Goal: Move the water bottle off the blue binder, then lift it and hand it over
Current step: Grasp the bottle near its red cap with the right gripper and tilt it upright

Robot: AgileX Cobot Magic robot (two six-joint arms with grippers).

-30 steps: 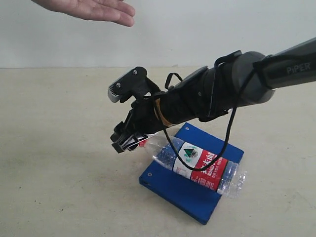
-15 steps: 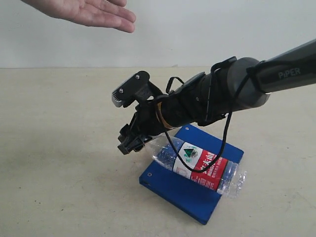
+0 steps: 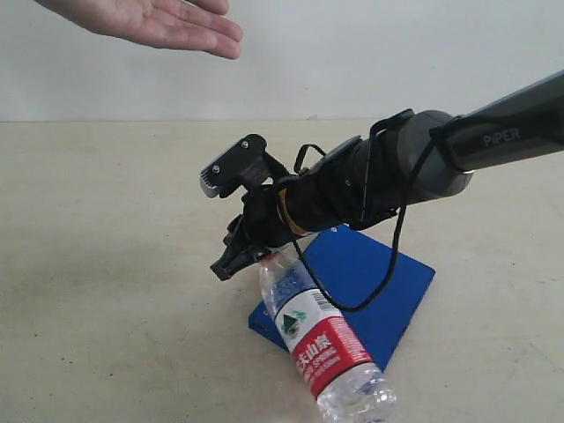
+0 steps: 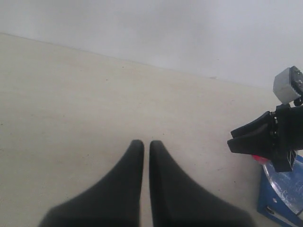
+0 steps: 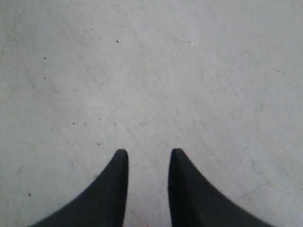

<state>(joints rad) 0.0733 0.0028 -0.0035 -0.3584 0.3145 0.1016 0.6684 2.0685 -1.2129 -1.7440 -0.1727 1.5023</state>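
Water bottle (image 3: 322,348) has pivoted partly off blue binder (image 3: 405,286); right pincer (image 3: 227,264) mostly shut, closing around the bottle's cap.

water bottle (image 3: 322,348): cap mostly behind right claw (image 3: 227,264) | hand (image 3: 150,22): cut by top edge

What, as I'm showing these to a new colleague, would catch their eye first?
The black right arm stretches in from the right, jaws by the cap of the red-labelled bottle, which lies slanted across the blue binder's near corner. Also the open hand hovering at top left.
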